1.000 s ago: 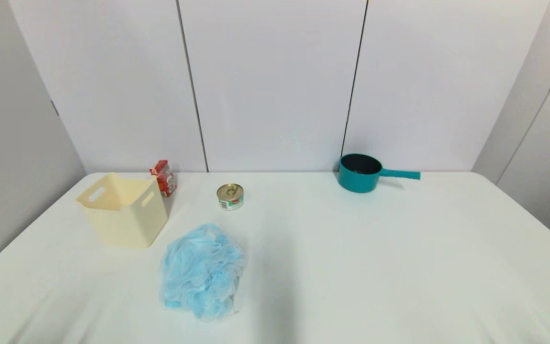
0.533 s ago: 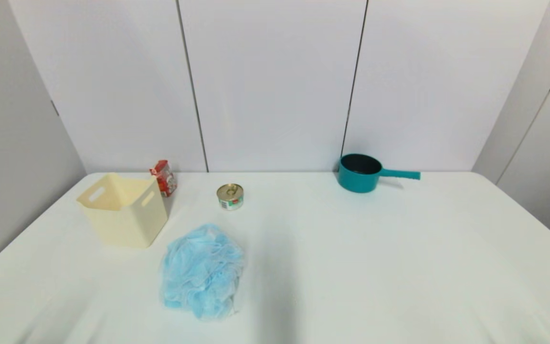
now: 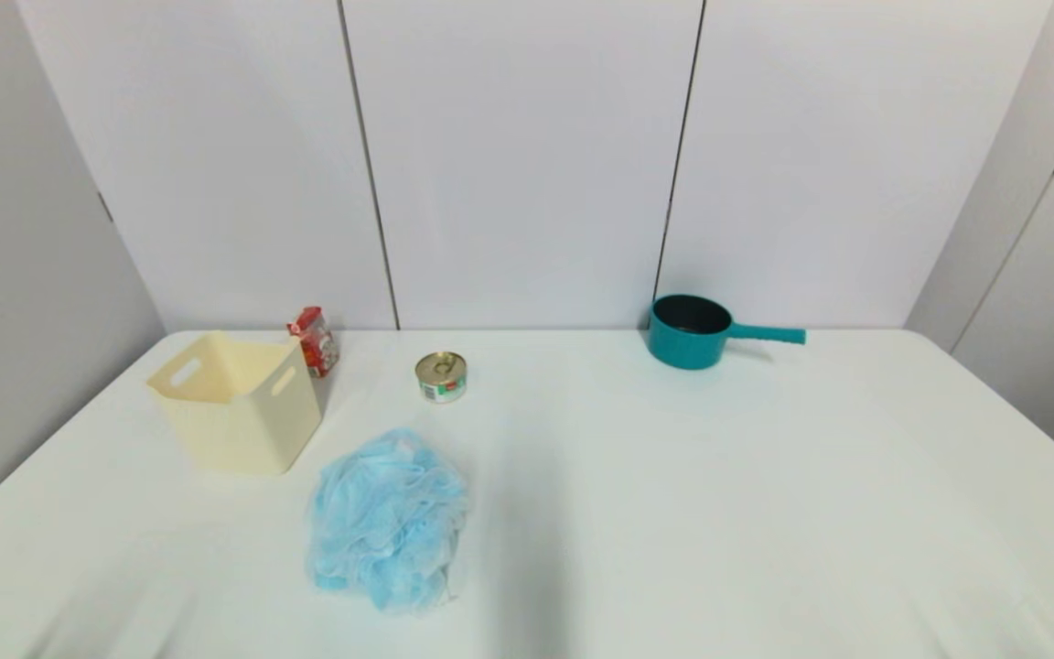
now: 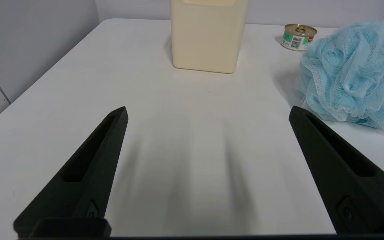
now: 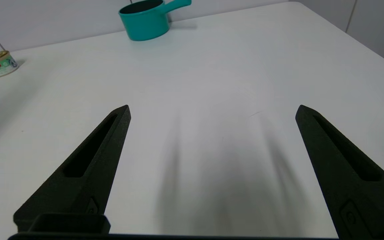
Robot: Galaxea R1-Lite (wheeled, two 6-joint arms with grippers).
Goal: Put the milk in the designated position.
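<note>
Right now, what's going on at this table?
Nothing is being handled yet. The milk stands untouched at the far left, just behind the cream bin. The left gripper and right gripper both hover over bare table, fingers open and empty, neither near the carton.

Your left gripper point(image 4: 208, 111) hangs low with both black fingers point(image 4: 88, 173) spread wide, nothing between them; your right gripper point(image 5: 213, 110) is the same, fingers point(image 5: 342, 166) splayed and empty; neither arm shows in the head view.
</note>
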